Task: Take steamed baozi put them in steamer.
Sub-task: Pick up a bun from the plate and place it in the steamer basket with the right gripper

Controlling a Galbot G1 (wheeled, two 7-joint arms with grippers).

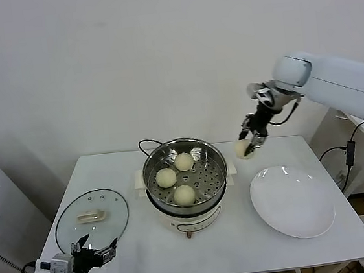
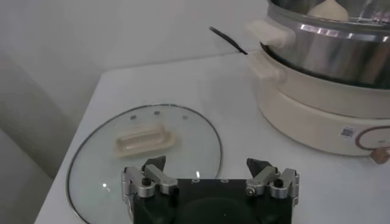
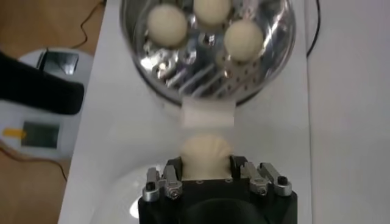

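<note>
The steel steamer stands mid-table on its white base and holds three cream baozi on the perforated tray. My right gripper is shut on a fourth baozi and holds it in the air, to the right of the steamer's rim and above the table. In the right wrist view the held baozi sits between the fingers, with the steamer beyond it. My left gripper is open and empty, low at the table's front left, next to the glass lid.
A round glass lid lies flat at the left, also shown in the left wrist view. A flat white plate lies at the right. A black cord runs behind the steamer. The table's edges are near on all sides.
</note>
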